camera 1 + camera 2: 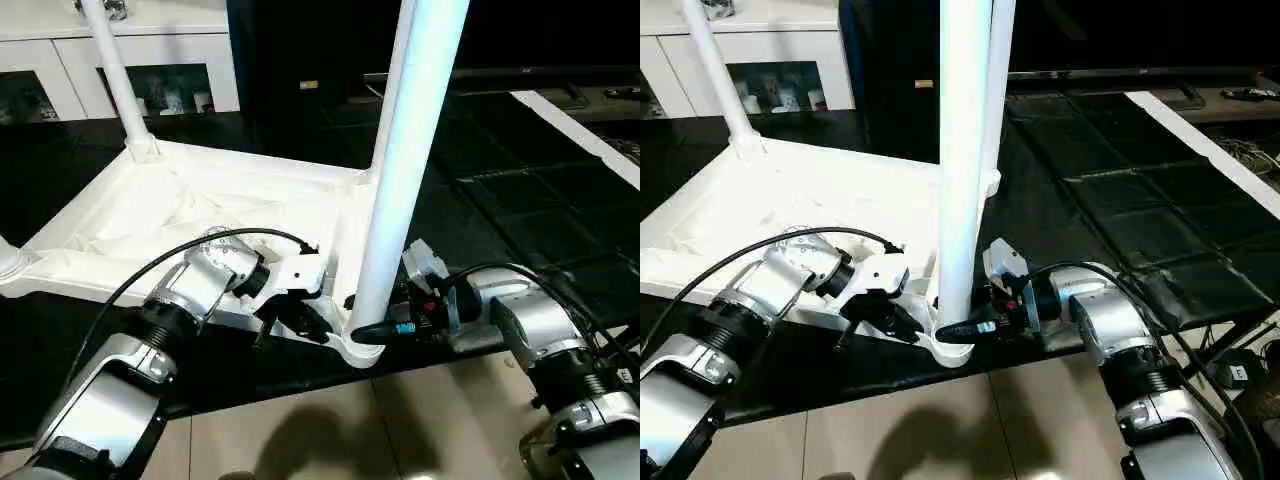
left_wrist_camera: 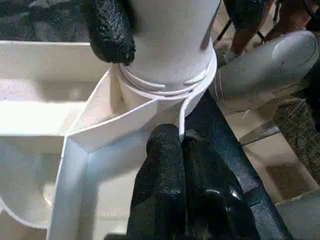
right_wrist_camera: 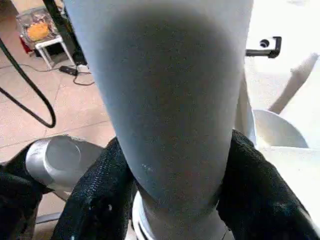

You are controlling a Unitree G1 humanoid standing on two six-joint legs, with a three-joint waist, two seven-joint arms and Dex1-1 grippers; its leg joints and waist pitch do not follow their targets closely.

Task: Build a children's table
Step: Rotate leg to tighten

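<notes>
- My right pincer [image 3: 170, 200] clasped the near leg [image 1: 400, 190] just above its socket — a finger on each side.
- My left pincer [image 2: 182, 150] pinched the tabletop [image 1: 180, 215] rim, shut.

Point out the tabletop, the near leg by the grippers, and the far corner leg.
tabletop [image 1: 180, 215]: left eye view, on its ribbed underside.
near leg [image 1: 400, 170]: left eye view, midway up the tube.
far corner leg [image 1: 115, 75]: left eye view, on the tube above its socket.

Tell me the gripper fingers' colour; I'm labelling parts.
Black, clearest in the right wrist view, where the fingers flank the white leg.
</notes>
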